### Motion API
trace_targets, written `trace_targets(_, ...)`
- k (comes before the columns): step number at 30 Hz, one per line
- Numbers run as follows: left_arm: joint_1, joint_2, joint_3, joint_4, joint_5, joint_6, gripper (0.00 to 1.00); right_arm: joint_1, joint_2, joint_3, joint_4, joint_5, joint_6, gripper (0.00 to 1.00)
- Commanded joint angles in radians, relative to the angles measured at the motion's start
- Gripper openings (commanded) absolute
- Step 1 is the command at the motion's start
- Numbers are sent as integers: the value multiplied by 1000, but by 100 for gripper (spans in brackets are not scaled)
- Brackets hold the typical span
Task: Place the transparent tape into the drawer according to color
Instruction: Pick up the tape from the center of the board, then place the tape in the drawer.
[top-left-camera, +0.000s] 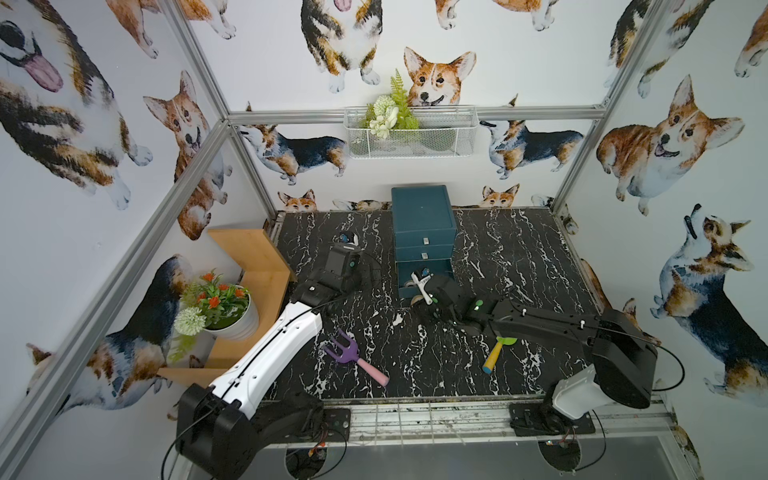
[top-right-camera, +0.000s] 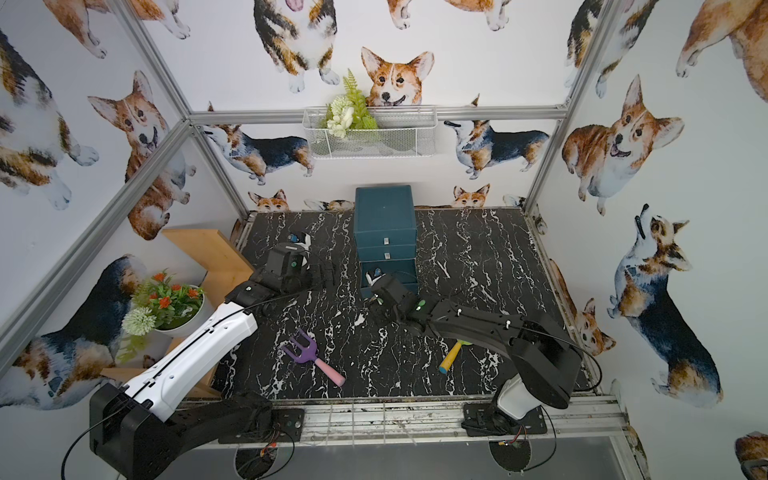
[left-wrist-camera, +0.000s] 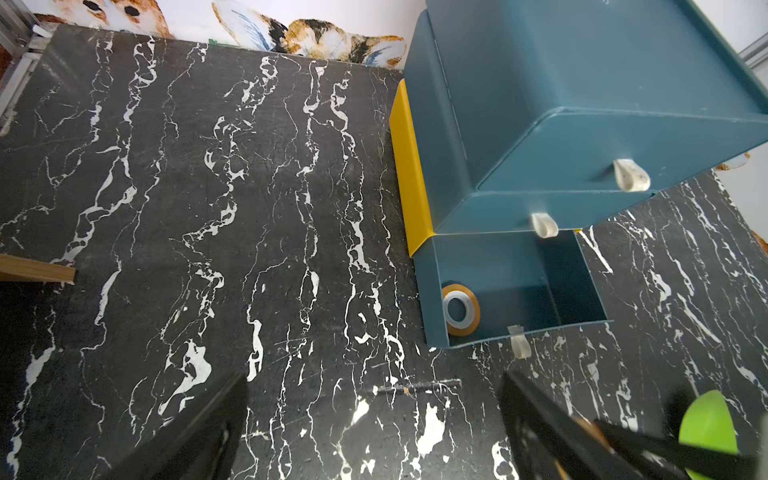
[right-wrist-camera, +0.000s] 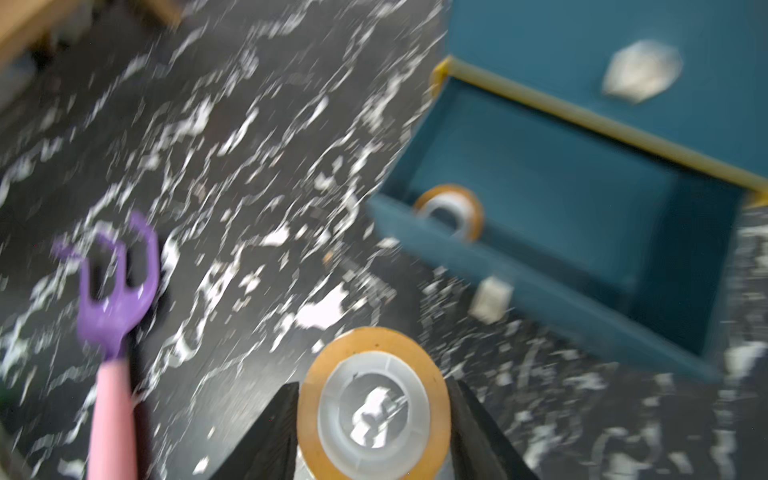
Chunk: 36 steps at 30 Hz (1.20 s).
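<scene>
The right gripper (right-wrist-camera: 372, 386) clenched an orange tape roll (right-wrist-camera: 374, 338) just outside the open bottom drawer (right-wrist-camera: 561, 199), which held a second orange roll (right-wrist-camera: 451, 212). The left gripper (left-wrist-camera: 372, 390) gaped empty nearby.

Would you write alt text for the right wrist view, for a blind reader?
The right gripper holds an orange tape roll with a white core. Ahead, an open blue drawer contains a second orange roll, and a purple toy rake with a pink handle lies on the black marbled table; the picture is blurred.
</scene>
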Motion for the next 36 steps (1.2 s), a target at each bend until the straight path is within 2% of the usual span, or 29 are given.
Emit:
trace_targets(1, 2, 3, -5, 18, 5, 12, 99, -72, 17, 18, 81, 28, -5, 49)
trace_targets(6, 4, -8, -12, 18, 3, 13, 99, -168, 95, 28, 223, 62, 18, 48)
trace_targets(13, 5, -18, -18, 16, 2, 13, 99, -201, 176, 44, 281, 87, 27, 49)
trace_targets(19, 5, -17, -15, 16, 3, 19, 99, -201, 213, 51, 285, 77, 41, 66)
trace_targets(25, 12, 10, 28, 17, 40, 16, 99, -198, 138, 22, 299, 60, 49, 71)
trace_targets(28, 20, 53, 93, 23, 76, 9, 99, -195, 79, -7, 299, 45, 66, 70)
trace_targets(32, 22, 165, 245, 18, 78, 21, 99, -191, -19, -118, 337, -20, 123, 64)
trace_targets(34, 22, 230, 316, 22, 75, 25, 99, -189, -61, -180, 357, -56, 158, 54)
trace_targets(36, 22, 295, 375, 38, 82, 30, 100, -183, -96, -234, 371, -91, 176, 49)
